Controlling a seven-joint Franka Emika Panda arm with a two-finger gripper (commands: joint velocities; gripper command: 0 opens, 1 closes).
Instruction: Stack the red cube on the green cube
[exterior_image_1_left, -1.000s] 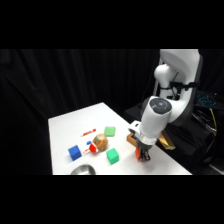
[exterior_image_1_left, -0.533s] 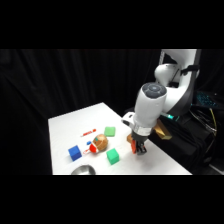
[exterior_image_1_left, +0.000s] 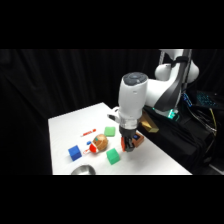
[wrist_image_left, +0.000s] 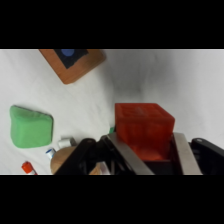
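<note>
1. The white bench (exterior_image_1_left: 65, 125) is smooth and matte, and I hang over its near-right part, carrying rather than reaching: this looks to me like the transport step, the pickup done and the placing not yet begun.
2. My tool (exterior_image_1_left: 129, 145) is closed to the width of the red cube (wrist_image_left: 144, 131); in the wrist view the two metal fingers (wrist_image_left: 184, 159) press its opposite faces and it sits clear of the bench.
3. The red cube is a plain orange-red block with crisp edges and a faintly grainy face, probably rigid enough to hold firmly.
4. The green cube (exterior_image_1_left: 113, 157), saturated and square-edged, rests on the bench just left of and below my tool in the side view; the wrist view shows only a sliver of it.
5. The next move, as I judge it, calls for shifting over the green cube, squaring the faces, and lowering until they meet before letting go.
6. Nearby lie a paler, rounded-cornered light-green block (wrist_image_left: 31, 126), a brown cube with a dark blue mark (wrist_image_left: 72, 62), a blue cube (exterior_image_1_left: 75, 152) and a thin red stick (exterior_image_1_left: 89, 132).
</note>
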